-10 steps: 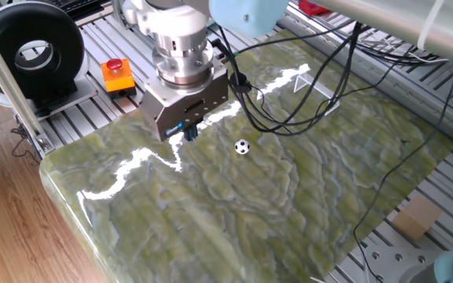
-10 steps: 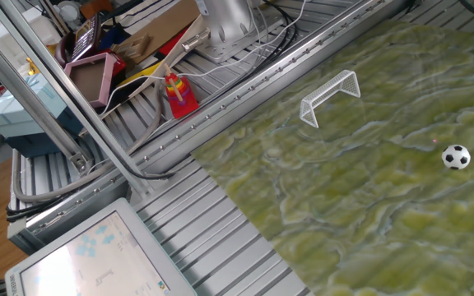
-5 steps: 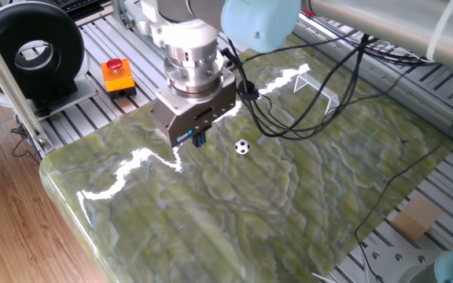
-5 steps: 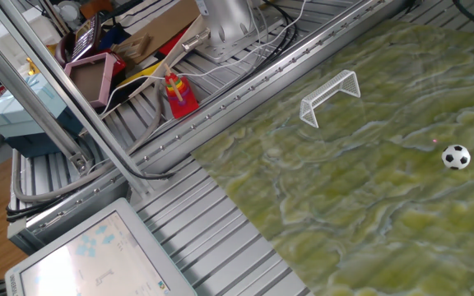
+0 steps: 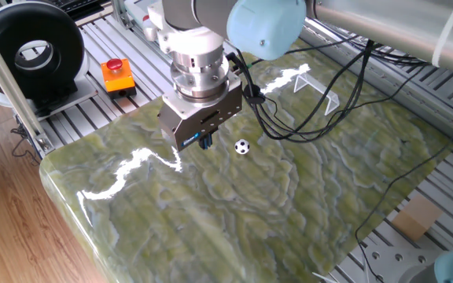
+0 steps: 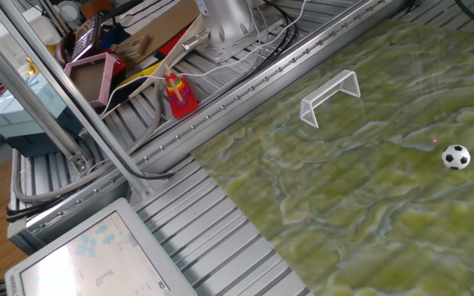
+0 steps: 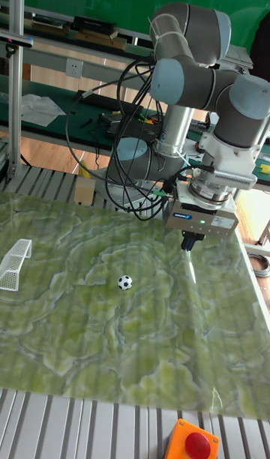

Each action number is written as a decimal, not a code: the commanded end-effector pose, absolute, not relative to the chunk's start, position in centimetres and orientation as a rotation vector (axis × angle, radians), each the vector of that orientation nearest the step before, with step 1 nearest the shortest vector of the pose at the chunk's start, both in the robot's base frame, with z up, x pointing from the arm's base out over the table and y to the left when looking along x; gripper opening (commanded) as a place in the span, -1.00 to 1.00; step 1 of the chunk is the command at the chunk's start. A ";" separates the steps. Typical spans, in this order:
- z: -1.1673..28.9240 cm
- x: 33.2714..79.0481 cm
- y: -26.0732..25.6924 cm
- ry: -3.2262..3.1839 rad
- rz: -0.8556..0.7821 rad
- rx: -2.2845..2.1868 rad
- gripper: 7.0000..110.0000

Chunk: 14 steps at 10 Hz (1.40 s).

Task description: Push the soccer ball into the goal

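The soccer ball (image 5: 242,146) (image 6: 456,157) (image 7: 124,282) rests on the green marbled mat, small, white with black patches. My gripper (image 5: 203,141) (image 7: 190,242) hangs well above the mat a short way left of the ball in one fixed view, its dark fingers pressed together, shut and holding nothing. There is a gap between fingers and ball. The goal (image 5: 318,86) (image 6: 331,94) (image 7: 15,262), a small white frame, stands at the mat's edge beyond the ball, on the far side from the gripper. The other fixed view does not show the gripper.
An orange box with a red button (image 5: 116,73) (image 7: 196,440) sits off the mat. Black cables (image 5: 297,122) hang from the arm over the mat between ball and goal. A black round unit (image 5: 30,51) stands at the left. A red-yellow bottle (image 6: 179,95) lies on the rails.
My gripper has moved across the mat toward the ball, closing a little of the gap. The ball and the goal have stayed where they were.
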State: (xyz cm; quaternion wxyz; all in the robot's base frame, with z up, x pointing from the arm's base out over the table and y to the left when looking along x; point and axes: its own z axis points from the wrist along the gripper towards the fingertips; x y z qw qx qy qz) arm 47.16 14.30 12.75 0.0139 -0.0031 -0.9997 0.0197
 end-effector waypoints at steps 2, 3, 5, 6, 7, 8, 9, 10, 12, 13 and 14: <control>12.8 48.8 15.7 -3.178 -0.031 0.096 -1.00; 12.8 48.3 16.2 -3.159 -0.064 0.066 -1.00; 12.8 48.7 16.2 -3.176 -0.066 0.052 -1.00; 12.8 49.1 16.4 -3.191 -0.078 0.059 -1.00; 12.8 49.1 16.0 -3.193 -0.051 0.057 -1.00; 12.8 49.4 15.6 -3.203 -0.023 0.085 -1.00; 12.8 49.5 15.6 -3.209 -0.026 0.080 -1.00; 12.8 49.5 15.7 -3.208 -0.033 0.082 -1.00; 12.8 47.0 16.4 -3.108 -0.079 0.076 -1.00; 12.6 47.6 16.5 -3.120 -0.079 0.057 -1.00; 11.0 49.3 16.7 -3.137 -0.071 0.054 -1.00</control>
